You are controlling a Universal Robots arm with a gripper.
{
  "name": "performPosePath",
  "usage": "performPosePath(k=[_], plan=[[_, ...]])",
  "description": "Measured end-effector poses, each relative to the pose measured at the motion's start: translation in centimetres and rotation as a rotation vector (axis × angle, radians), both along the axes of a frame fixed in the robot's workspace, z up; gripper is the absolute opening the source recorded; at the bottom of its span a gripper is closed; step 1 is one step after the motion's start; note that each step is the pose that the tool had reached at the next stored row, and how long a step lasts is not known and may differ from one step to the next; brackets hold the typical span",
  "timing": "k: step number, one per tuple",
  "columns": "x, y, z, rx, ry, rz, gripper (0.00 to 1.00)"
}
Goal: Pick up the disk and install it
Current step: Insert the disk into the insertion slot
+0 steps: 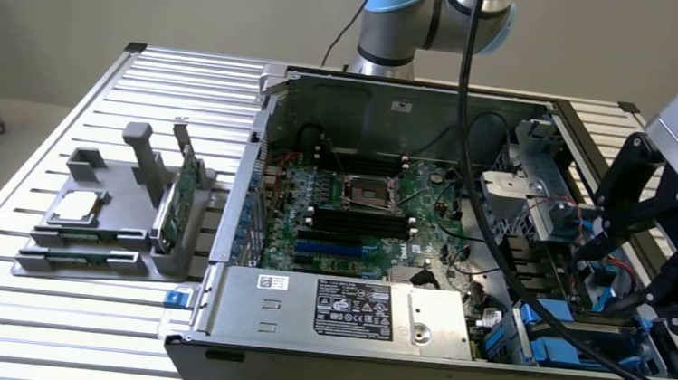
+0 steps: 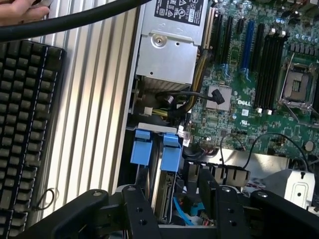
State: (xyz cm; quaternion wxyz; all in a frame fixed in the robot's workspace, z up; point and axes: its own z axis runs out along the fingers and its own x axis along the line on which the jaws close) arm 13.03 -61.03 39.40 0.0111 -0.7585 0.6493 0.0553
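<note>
One gripper point(image 2: 182, 211) is hovering with jaws wide open and empty; the blue-framed disk point(image 2: 171, 152) is sitting on edge below and between them, in a corner of the computer case point(image 1: 395, 99).

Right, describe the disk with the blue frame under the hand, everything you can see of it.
The disk stands on edge in a slot inside the computer case, near the power supply. What shows is a thin silver-grey metal edge, capped at one end by a bright blue plastic tab; a second blue tab sits alongside. Its label is hidden. The open hand hangs over it, black fingers on either side; whether one touches it cannot be told.
</note>
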Motion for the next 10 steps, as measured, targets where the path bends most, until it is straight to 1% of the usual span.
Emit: performPosePath(k=[4,5,6,7,8,9,10], plan=[[0.2,0.07,-0.61,0.0001,-0.0013,0.011,0.53],[0.2,0.09,-0.78,0.0001,-0.0021,0.013,0.50],[0.2,0.12,-0.96,0.0000,-0.0030,0.016,0.44],[0.3,0.14,-1.12,0.0000,-0.0039,0.018,0.44],[0.3,0.16,-1.28,0.0001,-0.0048,0.021,0.38],[0.4,0.19,-1.42,0.0000,-0.0055,0.024,0.38],[0.4,0.22,-1.55,0.0000,-0.0061,0.026,0.32]])
